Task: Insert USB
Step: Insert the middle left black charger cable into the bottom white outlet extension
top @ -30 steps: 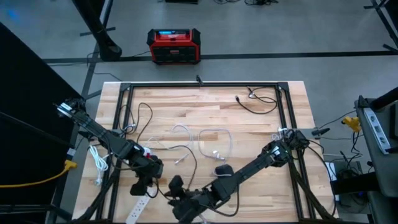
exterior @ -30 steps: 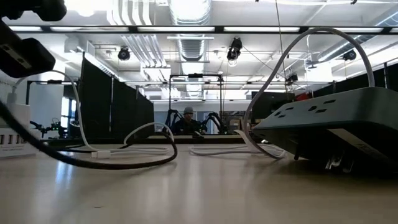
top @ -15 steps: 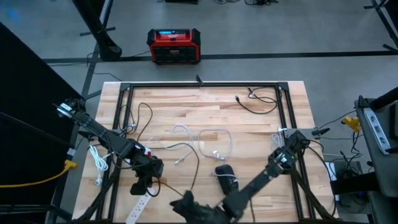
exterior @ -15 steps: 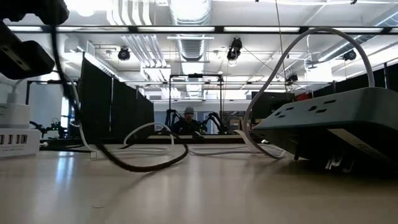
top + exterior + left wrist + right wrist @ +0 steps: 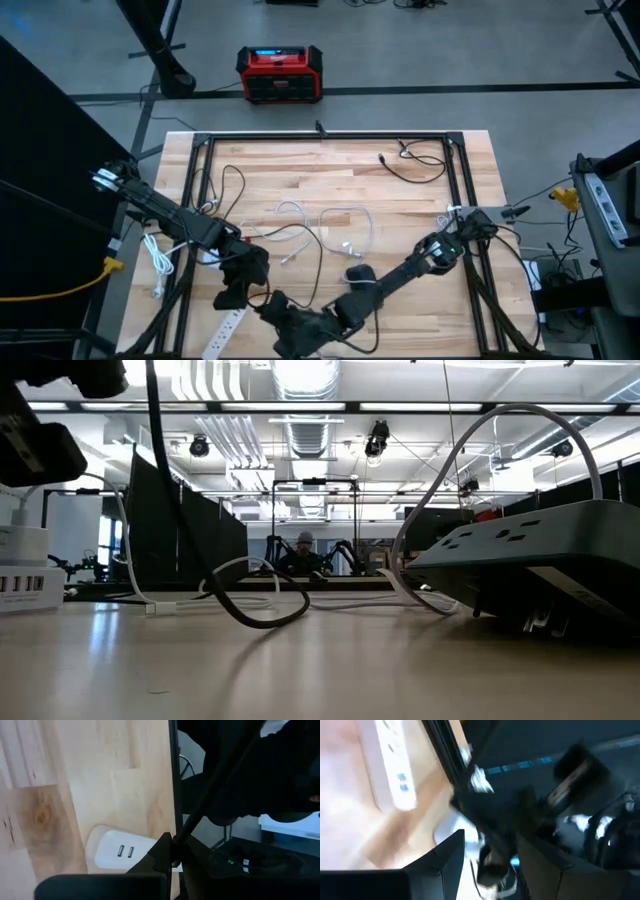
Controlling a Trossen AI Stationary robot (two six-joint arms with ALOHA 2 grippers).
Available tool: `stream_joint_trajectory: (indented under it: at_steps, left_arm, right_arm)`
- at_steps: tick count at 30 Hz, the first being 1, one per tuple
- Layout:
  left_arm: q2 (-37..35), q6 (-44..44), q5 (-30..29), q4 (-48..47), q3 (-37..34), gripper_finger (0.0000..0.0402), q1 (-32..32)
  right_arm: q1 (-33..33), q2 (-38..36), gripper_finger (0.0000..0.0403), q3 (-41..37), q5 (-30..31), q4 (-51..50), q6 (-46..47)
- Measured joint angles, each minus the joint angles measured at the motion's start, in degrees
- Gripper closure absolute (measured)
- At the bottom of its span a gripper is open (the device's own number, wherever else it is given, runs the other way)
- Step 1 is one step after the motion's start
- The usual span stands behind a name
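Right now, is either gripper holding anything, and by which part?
The left gripper is shut on the black cable, pinching it at the fingertips; its plug end is hidden. The right gripper holds nothing.

The right wrist view is smeared with motion blur. The white power strip (image 5: 224, 332) runs off the desk (image 5: 420, 205) edge, partly cut off.

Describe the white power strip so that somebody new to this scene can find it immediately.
Start from the wooden table and go to its near left corner, just below the left gripper. The white power strip lies there slanting in from the edge. Unlike the thin cables beside it, it is a flat bar with two USB ports at its end.
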Motion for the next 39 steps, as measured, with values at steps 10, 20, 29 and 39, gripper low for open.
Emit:
stream_joint_trajectory:
  at_steps: [10, 20, 29, 39]
  left_arm:
    - [0.0, 0.0, 0.6, 0.6, -0.1, 0.0389, 0.3]
    - [0.0, 0.0, -0.4, 1.1, -0.1, 0.0389, 0.3]
    - [-1.5, 0.6, -3.8, -1.4, 0.1, 0.0364, 0.4]
    - [-5.0, 1.6, -19.1, -14.6, 0.0, 0.0315, -0.2]
  right_arm:
    - [-2.2, 1.0, 0.027, -0.1, 3.8, 0.5, -0.6]
    - [-2.5, 1.5, 0.0395, -0.1, 4.1, 0.3, 6.7]
    - [-2.4, -0.3, 0.0401, 4.7, -0.4, -17.0, 35.6]
    - [-3.7, -1.2, 0.0402, 9.4, -3.7, -33.0, 61.1]
